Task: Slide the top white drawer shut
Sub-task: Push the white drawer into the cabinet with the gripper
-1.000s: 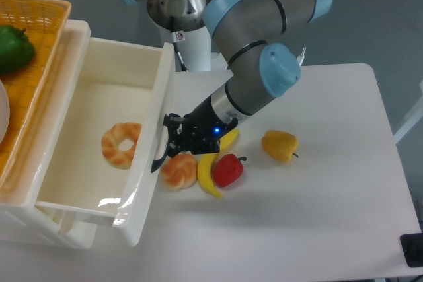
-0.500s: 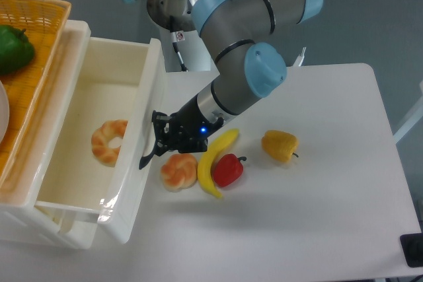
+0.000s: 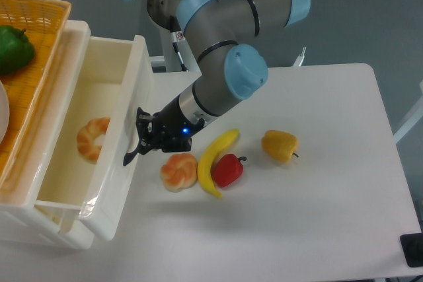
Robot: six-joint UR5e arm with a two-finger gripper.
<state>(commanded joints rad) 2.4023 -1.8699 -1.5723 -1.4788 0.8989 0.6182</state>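
Observation:
The top white drawer (image 3: 119, 143) of the cream-white cabinet (image 3: 53, 226) stands partly pulled out to the right. A croissant-like pastry ring (image 3: 91, 139) lies inside it. No handle shows on the drawer's front panel. My gripper (image 3: 143, 138) is right against that front panel, the black fingers pressed close to it. Whether the fingers clasp a handle or only push on the panel is not clear from this view.
On the table beside the drawer lie a second pastry (image 3: 179, 170), a banana (image 3: 215, 161), a red pepper (image 3: 229, 169) and a yellow pepper (image 3: 279, 146). An orange woven basket (image 3: 30, 64) with a green pepper (image 3: 13, 47) sits on top of the cabinet.
The gripper has moved left, pushing the drawer front further in; the drawer opening is narrower. The pastry inside shifted left with it. The items on the table stayed put.

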